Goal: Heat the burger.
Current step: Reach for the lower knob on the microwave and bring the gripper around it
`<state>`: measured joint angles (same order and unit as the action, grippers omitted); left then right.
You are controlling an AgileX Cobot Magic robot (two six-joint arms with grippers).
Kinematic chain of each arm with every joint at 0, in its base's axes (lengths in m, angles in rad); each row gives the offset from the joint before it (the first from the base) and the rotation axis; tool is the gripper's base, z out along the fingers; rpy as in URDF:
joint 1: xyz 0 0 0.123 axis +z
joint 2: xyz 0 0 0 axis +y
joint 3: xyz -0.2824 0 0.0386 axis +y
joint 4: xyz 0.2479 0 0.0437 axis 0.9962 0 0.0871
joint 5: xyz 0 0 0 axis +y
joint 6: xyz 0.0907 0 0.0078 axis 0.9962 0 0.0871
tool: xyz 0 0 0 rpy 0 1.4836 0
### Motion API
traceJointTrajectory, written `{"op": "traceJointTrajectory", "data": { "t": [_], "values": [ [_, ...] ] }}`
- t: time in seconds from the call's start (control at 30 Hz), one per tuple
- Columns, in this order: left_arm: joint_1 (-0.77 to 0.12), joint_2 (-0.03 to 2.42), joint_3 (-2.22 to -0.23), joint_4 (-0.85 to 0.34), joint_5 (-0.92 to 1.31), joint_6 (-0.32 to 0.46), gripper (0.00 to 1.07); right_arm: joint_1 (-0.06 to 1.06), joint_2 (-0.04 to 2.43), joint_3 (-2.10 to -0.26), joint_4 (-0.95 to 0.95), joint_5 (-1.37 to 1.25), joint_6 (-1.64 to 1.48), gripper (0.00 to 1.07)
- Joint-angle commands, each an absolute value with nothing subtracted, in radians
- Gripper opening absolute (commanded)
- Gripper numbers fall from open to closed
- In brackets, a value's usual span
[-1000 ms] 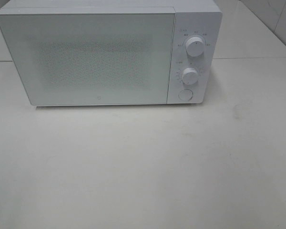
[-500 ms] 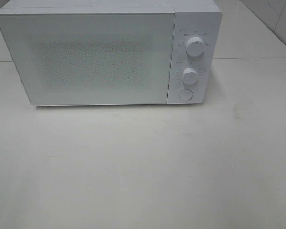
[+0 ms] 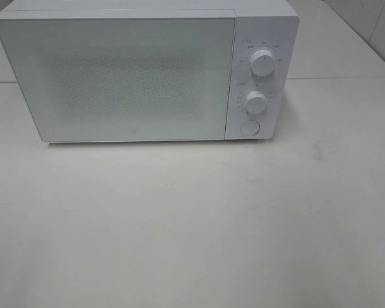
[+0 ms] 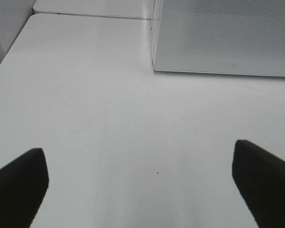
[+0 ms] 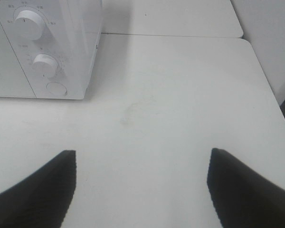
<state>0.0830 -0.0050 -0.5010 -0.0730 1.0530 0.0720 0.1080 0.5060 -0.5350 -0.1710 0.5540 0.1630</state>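
I cannot see the burger in any of my views, so I cannot tell where it is or how it looks. The only big thing in front of me is a white microwave (image 3: pixel 141 70). It sits at the back of the pale worktop (image 3: pixel 192 224). Its door (image 3: pixel 115 77) is shut. The door window is full of tiny dots and I cannot see through it, so the inside is hidden from me.

On the right side of the microwave there is a strip with the controls. There is a round white knob (image 3: pixel 262 63) up high, a smaller knob (image 3: pixel 256 101) under it, and a round button (image 3: pixel 249 127) at the bottom.

The left end effector (image 4: pixel 137 149) is wide open. Its two dark fingers (image 4: pixel 19 185) are far apart, and only bare worktop shows between them. It holds nothing. It points toward the left end of the microwave door.

The right end effector (image 5: pixel 141 154) is only partly open. Its dark fingers (image 5: pixel 38 190) are apart and it holds nothing. It points at the worktop just to the right of the microwave, near a faint gray smudge (image 5: pixel 128 118).

A second white table top (image 5: pixel 171 16) touches the worktop behind.
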Motion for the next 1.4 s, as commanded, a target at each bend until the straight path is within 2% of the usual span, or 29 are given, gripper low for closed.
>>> {"op": "traceJointTrajectory", "data": {
  "t": [0.03, 0.87, 1.07, 1.4],
  "values": [
    [0.084, -0.030, -0.497, -0.079, 1.038, 0.066, 0.98, 0.101, 0.566, -0.546, -0.174, 0.453, 0.161, 0.75],
    [0.084, -0.030, -0.497, -0.079, 1.038, 0.066, 0.98, 0.101, 0.866, -0.540, -0.199, 0.049, 0.170, 0.75],
    [0.084, -0.030, -0.497, -0.079, 1.038, 0.066, 0.98, 0.101, 0.877, -0.410, -0.195, -0.271, 0.163, 0.75],
    [0.084, -0.030, -0.497, -0.079, 1.038, 0.066, 0.98, 0.101, 0.898, -0.288, -0.019, -0.470, 0.000, 0.75]
  ]
}}
